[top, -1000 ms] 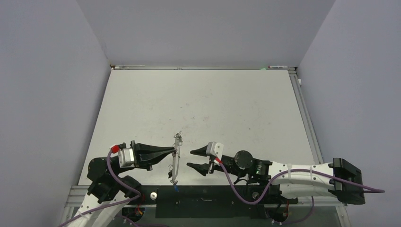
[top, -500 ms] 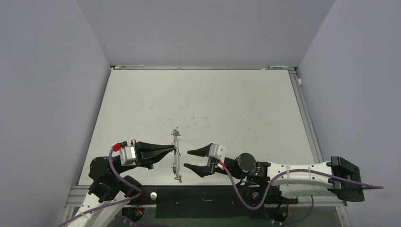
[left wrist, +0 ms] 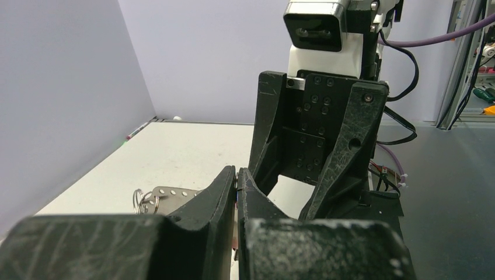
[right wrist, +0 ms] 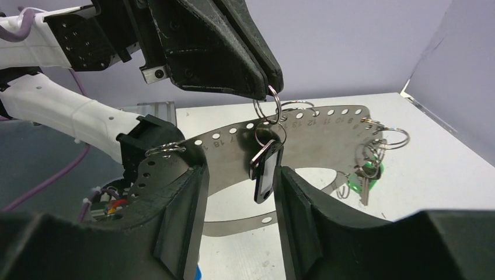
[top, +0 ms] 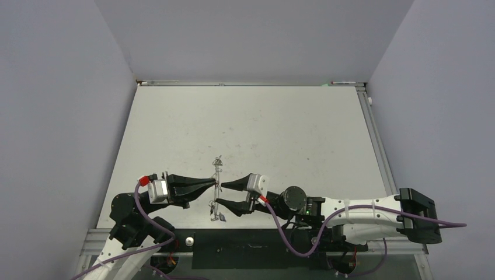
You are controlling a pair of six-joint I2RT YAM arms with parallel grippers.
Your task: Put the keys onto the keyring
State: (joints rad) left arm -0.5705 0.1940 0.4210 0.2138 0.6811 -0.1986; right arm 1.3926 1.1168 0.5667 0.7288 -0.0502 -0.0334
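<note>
The keyring (top: 217,170) is a grey metal band loop with numbered holes, held upright and edge-on above the table's near part. In the right wrist view the keyring (right wrist: 327,140) carries small split rings, a black tag (right wrist: 264,175) and a green-tagged key (right wrist: 357,184). My left gripper (top: 213,183) is shut on a small split ring (right wrist: 269,104) at the band's top edge. My right gripper (top: 222,193) is open. In its own view the right gripper (right wrist: 239,175) has the black tag hanging between its fingers, close to the right finger (right wrist: 292,210).
The white table (top: 262,128) stretches away beyond the arms, between grey walls. A black rail (top: 251,248) with a white knob (top: 189,241) runs along the near edge. In the left wrist view the right gripper's fingers (left wrist: 344,146) stand just beyond my left gripper (left wrist: 237,172).
My right gripper has moved left to the keyring, and its open fingers now stand on either side of the black tag. The left gripper and keyring stayed in nearly the same place.
</note>
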